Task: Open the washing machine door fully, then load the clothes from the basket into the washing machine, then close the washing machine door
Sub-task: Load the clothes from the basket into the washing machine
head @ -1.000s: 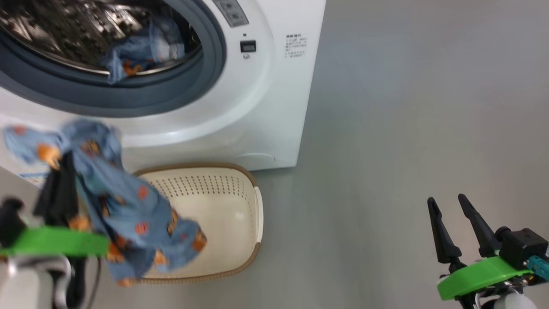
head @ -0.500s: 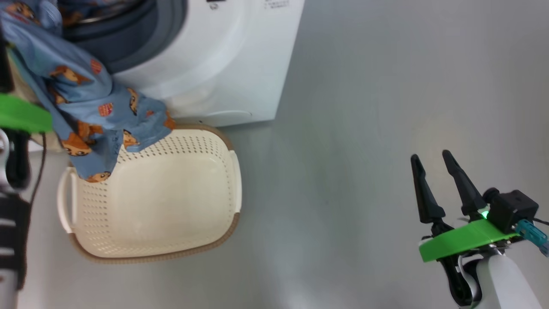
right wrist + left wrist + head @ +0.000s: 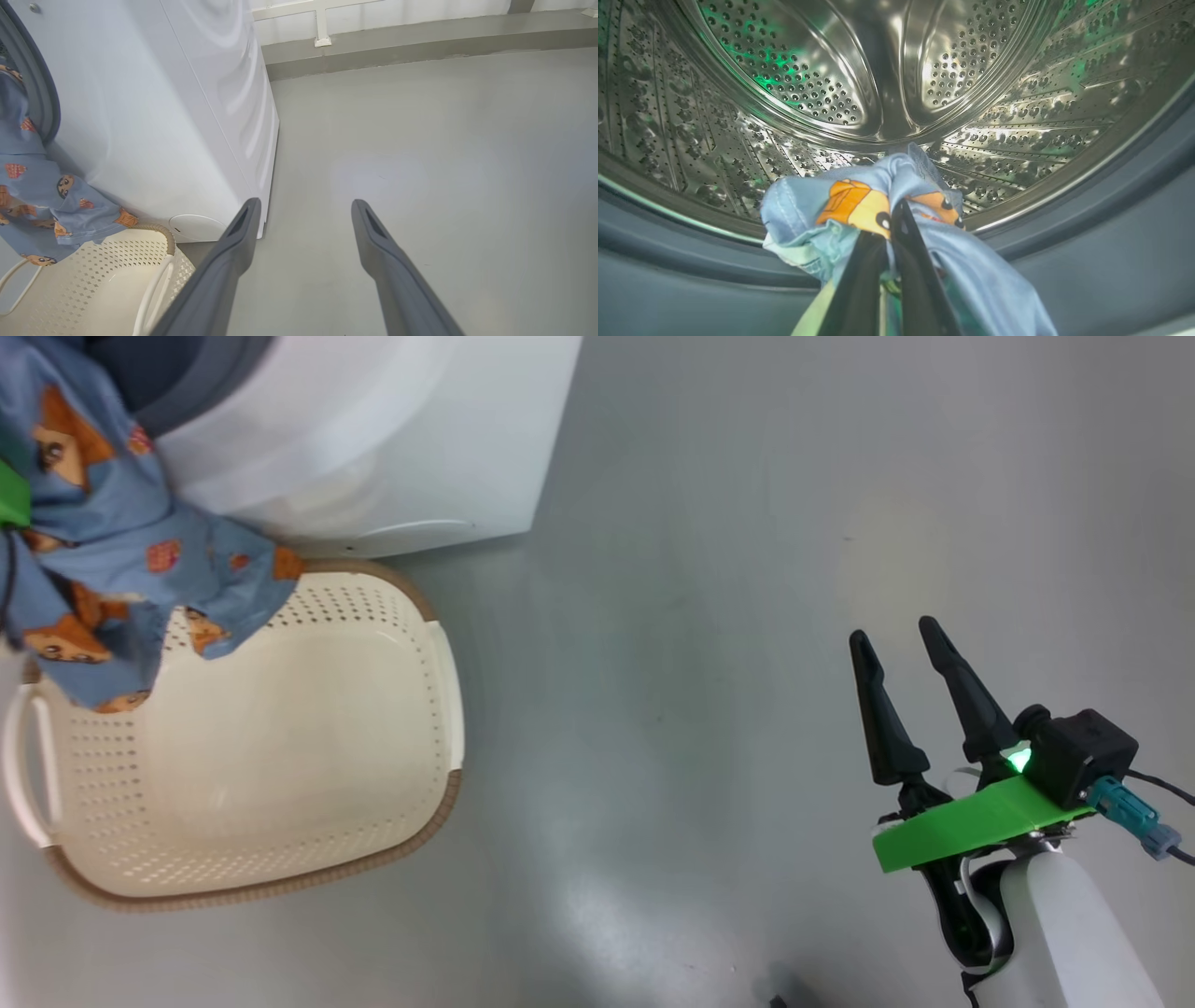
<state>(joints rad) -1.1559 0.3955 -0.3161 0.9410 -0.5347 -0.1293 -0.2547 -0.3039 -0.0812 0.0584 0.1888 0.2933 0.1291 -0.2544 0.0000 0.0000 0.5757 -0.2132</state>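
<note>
My left gripper (image 3: 896, 210) is shut on a blue garment with orange-brown cartoon prints, part of the clothes (image 3: 859, 210). It holds the bunched cloth at the mouth of the washing machine (image 3: 392, 439), just over the grey rubber ring (image 3: 1087, 224), facing the steel drum (image 3: 878, 70). The rest of the garment (image 3: 103, 560) hangs down the machine's front over the far left corner of the cream basket (image 3: 439, 709), whose inside looks bare. My right gripper (image 3: 892, 633) hovers open over the floor to the right, holding nothing. The washing machine door is out of view.
Grey floor (image 3: 728, 569) stretches right of the machine and basket. In the right wrist view a low ledge (image 3: 420, 42) with a white post runs along the far wall. A round cover (image 3: 196, 227) sits low on the machine's front.
The head camera has tilted down and turned right. My left gripper has carried the garment from above the basket down to the drum mouth. The right gripper stays open.
</note>
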